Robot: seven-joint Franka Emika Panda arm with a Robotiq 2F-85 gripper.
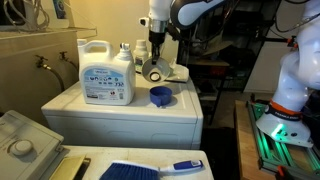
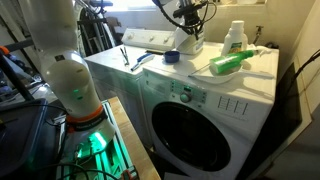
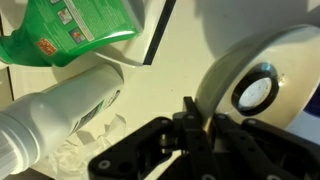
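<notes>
At the table's [image 1: 125,110] back, your tool [image 1: 155,62] holds up the white container [image 1: 172,72]. It is tipped sideways, round end toward the blue cap.

You see the white rounded plastic container [image 1: 168,72] tipped on its side in your gripper above the white bench [image 1: 120,112], toward its rear edge. In the wrist view, its broad round face carries a dark-ringed circle.

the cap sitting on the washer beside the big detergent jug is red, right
No, the cap is blue, not red; an exterior view shows it. It does sit on the washer beside the big detergent jug.
</notes>
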